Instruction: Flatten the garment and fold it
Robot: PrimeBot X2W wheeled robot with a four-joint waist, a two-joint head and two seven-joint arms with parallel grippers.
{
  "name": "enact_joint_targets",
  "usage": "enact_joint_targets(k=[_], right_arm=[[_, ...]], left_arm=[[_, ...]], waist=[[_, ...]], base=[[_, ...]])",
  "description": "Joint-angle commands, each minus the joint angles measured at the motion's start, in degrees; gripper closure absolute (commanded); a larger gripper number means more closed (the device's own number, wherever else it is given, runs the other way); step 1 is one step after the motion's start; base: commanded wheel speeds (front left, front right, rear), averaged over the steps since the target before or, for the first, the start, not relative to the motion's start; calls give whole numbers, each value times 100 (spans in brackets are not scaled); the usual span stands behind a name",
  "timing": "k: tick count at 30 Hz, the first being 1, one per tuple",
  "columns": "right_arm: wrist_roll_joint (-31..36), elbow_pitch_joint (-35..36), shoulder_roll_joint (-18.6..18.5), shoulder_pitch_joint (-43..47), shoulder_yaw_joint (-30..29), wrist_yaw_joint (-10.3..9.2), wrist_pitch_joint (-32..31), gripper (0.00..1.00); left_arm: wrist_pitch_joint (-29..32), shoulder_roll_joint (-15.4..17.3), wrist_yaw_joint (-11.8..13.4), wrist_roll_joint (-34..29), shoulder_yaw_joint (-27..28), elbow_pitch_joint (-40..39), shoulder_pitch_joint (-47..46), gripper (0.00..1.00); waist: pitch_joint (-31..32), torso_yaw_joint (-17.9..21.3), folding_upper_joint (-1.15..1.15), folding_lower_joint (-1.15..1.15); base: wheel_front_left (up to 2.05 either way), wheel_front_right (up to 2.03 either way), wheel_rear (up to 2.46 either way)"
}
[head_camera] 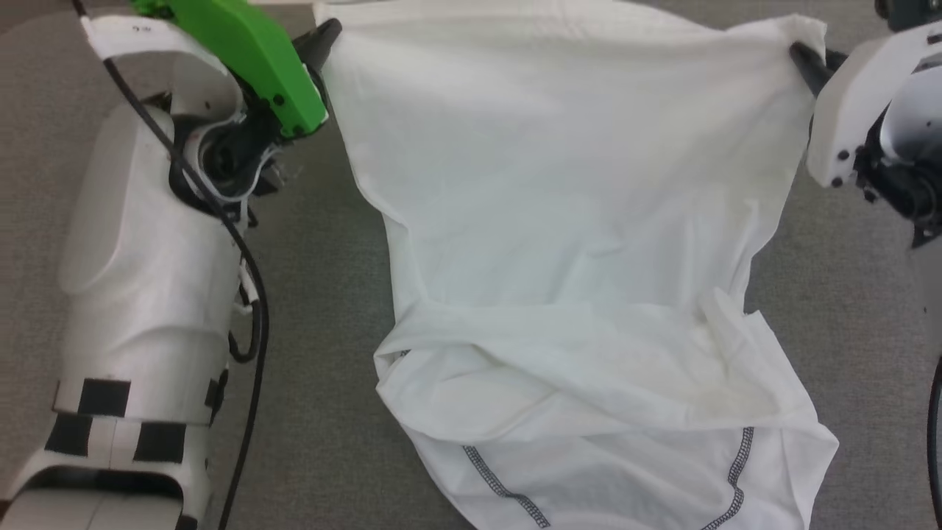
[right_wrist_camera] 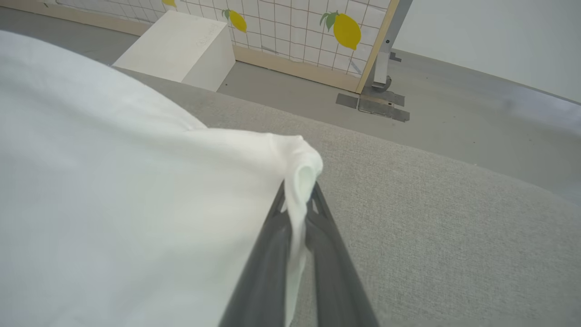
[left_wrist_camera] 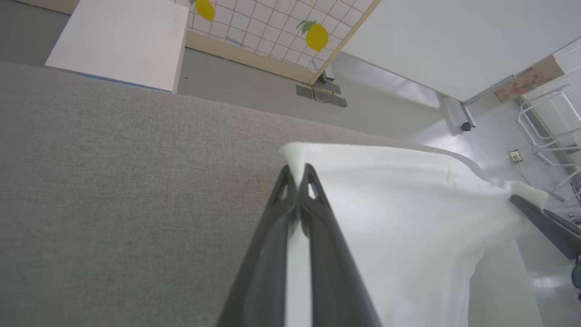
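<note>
the left gripper (left_wrist_camera: 297, 175) is clamped tight on one upper corner of the thin white shirt with dark zigzag stitching (head_camera: 559, 243). the right gripper (right_wrist_camera: 299, 193) pinches the other corner (fabric bunched between its fingers). the shirt spans between them, its stitched lower part rumpled on the grey fabric-covered surface (head_camera: 324, 309).

A white garment of thin smooth fabric (head_camera: 574, 221) is stretched between two raised corners, its near part rumpled on the grey woven surface (head_camera: 331, 368), dark grey zigzag stitching (head_camera: 508, 491) along what seems the hem
</note>
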State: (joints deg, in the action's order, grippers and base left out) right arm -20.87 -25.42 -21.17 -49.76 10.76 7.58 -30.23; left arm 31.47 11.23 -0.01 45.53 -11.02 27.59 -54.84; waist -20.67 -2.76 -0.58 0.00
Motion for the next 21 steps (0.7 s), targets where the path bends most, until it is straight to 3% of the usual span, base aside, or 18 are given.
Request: enact_joint_targets(k=[1,5,6,10,12,13,21], right_arm=[[-68,30,-33,253,-44,-9,72,100],[-196,159,-65,841,-143,-9,121,100],[-269,309,-79,1270,-209,-9,112,100],[-367,548,-92,1870,-373,-9,68,100],[-404,670,-109,2172,-484,-9,29,100],[-425,910,-111,2652,-650,-9,-42,100],[-362,1396,-75,3729,-1094,-9,-307,100]], left_arm=[[-3,60,-29,78,43,-170,297,100],[96,83,-10,310,136,-824,1022,100],[176,111,44,472,209,-1388,1593,100],[309,126,159,733,319,-2187,2477,100],[370,153,237,812,357,-2568,2916,100],[446,147,397,947,419,-3066,3621,100],[492,-28,665,1318,523,-3819,5208,100]], waist=[[782,-244,57,0],[1159,-294,57,0],[1395,-301,57,0],[1689,-278,57,0],[1810,-274,57,0],[1972,-249,57,0],[2068,-204,57,0]], base=[[0,0,0],[0,0,0],[0,0,0],[0,0,0],[0,0,0],[0,0,0],[0,0,0]])
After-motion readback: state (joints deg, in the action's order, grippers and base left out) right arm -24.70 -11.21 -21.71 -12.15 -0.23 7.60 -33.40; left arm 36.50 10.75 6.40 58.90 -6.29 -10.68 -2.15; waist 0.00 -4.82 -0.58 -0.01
